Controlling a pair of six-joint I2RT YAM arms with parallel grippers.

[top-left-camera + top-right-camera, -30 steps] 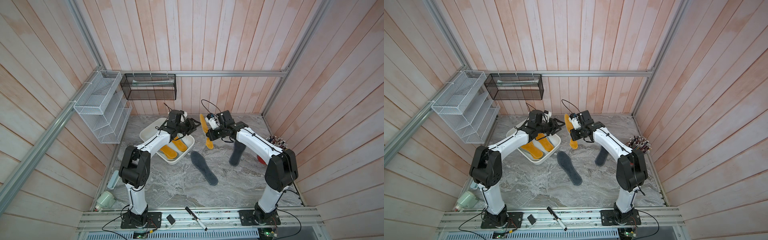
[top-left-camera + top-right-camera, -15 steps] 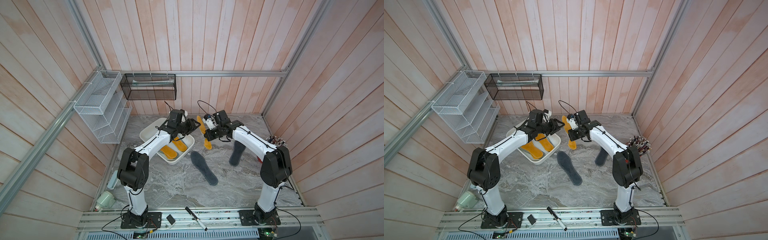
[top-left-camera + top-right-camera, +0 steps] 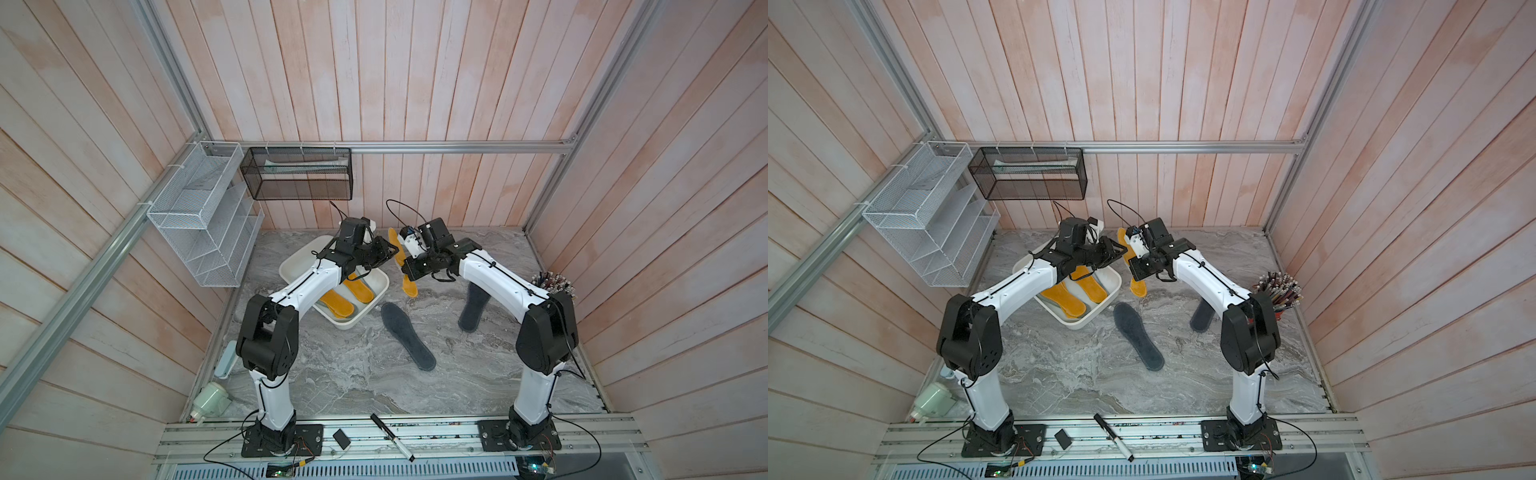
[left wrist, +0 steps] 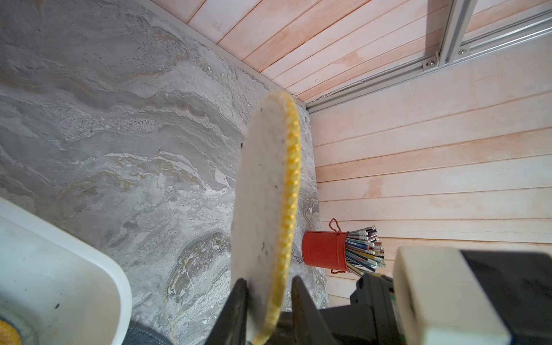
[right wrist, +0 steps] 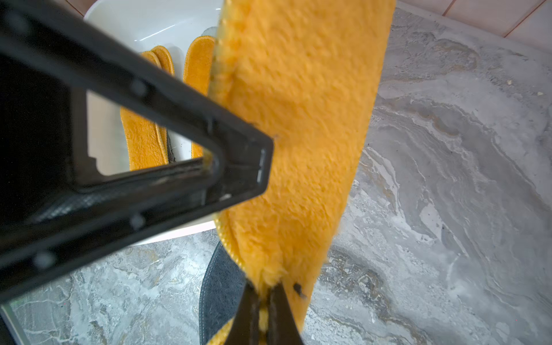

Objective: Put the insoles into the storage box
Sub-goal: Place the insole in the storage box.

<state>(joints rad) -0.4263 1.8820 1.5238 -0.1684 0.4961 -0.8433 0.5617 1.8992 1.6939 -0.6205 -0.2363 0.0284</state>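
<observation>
Beside the storage box (image 3: pixel 297 259), my right hand (image 5: pixel 263 301) is pinching the floppy orange insole (image 5: pixel 298 119) by its edge, near the middle; my part-open left hand (image 4: pixel 267 288) is straddling it.

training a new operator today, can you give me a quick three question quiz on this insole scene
1. True or false: the orange insole held in the air already lies in the white box.
2. How many dark grey insoles lie on the table outside the box?
3. The right gripper is: a) open and empty, b) shut on the orange insole, c) shut on a grey insole.
Key: 1 false; 2 two; 3 b.
</observation>
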